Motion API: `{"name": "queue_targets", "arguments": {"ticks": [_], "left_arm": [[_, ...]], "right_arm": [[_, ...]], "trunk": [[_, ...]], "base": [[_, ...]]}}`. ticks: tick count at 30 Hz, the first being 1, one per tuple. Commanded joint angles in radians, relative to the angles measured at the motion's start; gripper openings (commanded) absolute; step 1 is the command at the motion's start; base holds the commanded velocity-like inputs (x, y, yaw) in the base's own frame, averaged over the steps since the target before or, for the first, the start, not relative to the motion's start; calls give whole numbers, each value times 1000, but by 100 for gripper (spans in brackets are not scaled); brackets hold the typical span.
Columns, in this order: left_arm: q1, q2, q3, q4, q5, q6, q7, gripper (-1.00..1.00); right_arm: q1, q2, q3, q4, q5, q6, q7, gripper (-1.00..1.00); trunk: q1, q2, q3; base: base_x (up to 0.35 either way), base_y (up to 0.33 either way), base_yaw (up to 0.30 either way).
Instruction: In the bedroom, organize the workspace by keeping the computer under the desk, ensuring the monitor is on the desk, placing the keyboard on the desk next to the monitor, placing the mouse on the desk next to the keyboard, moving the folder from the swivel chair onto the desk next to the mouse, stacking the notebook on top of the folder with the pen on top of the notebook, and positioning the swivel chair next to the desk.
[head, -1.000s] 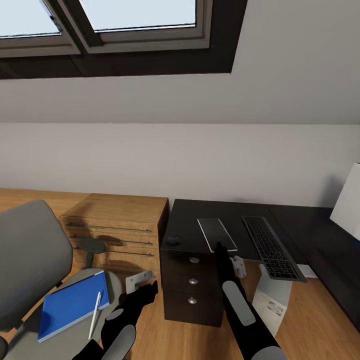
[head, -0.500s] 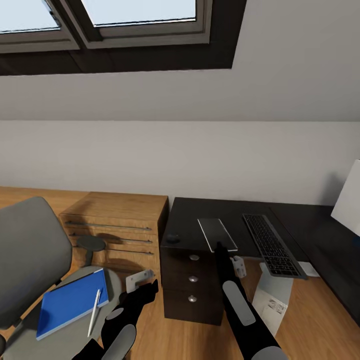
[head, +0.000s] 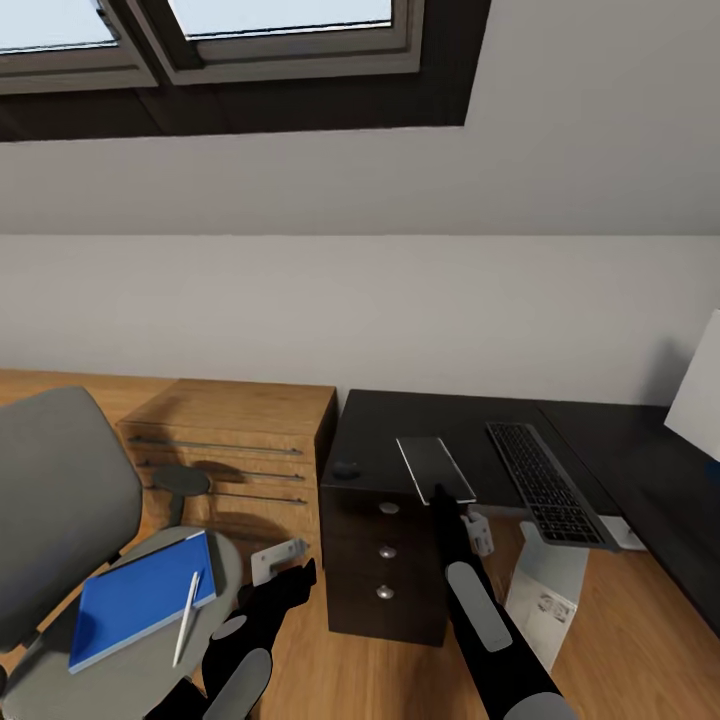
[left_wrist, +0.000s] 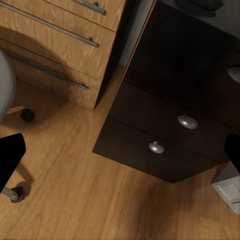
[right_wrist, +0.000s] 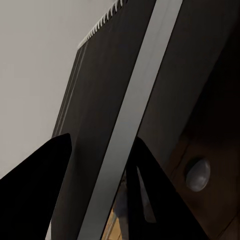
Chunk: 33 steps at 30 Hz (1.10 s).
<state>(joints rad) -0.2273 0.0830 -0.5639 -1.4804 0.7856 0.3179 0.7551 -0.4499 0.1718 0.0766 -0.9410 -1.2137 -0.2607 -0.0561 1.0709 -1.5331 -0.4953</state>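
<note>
Left gripper (head: 290, 580): lowest in the head view, left of centre, hanging over the wooden floor between the chair and the drawer unit. Its two dark fingertips sit at opposite edges of the left wrist view with a broad gap and nothing between them, so it is wide open and empty.

Swivel chair (head: 60, 500): lower left of the frame, grey seat and tall back, just beside the left gripper.

Folder (head: 140, 600): bright blue, flat on the chair seat.

Pen (head: 186, 617): thin and white, lying along the folder's right edge, partly on it.

Right gripper (head: 438, 493): centre of the frame, at the desk's front edge, at the near end of the notebook. In the right wrist view its fingers bracket the notebook's pale edge; they are closed on it.

Notebook (head: 434, 468): dark grey with white edges, held in the right gripper above the desk top, over the drawers, its near end over the front edge.

Desk (head: 400, 420): glossy black, centre to right.

Mouse (head: 346, 469): small and black, near the desk's left corner.

Keyboard (head: 545, 480): right of the notebook, running away from the camera, its near end overhanging the desk's front edge.

Computer (head: 545, 590): pale tower on the floor below the keyboard.

Monitor (head: 700, 395): white back at the right edge.

Doing the step well: confirm the grip on the thin notebook, hold it level, and clear desk space beside the mouse so the folder goes down first.
</note>
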Motion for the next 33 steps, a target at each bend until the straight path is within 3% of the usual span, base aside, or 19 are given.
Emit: {"name": "queue_targets", "arguments": {"ticks": [1,7,20,33], "left_arm": [[-1,1,-2,-1,4,3,7,100],[-1,0,-3,-1,5,3,7,100],[-1,1,-4,-1,5,3,7,100],[-1,3,-2,0,6,3,7,100]], "right_arm": [[-1,-8,4,1,-6,-6,-5,-100],[-1,-23,5,15,-8,-5,-6,-100],[-1,-28,3,20,-9,-5,-10,-100],[-1,-29,2,21,-7,-5,-11,-100]], "trunk": [[4,-8,-4],[27,-50,-23],[77,-141,-64],[77,-141,-64]], "base": [[0,0,0],[0,0,0],[0,0,0],[0,0,0]]}}
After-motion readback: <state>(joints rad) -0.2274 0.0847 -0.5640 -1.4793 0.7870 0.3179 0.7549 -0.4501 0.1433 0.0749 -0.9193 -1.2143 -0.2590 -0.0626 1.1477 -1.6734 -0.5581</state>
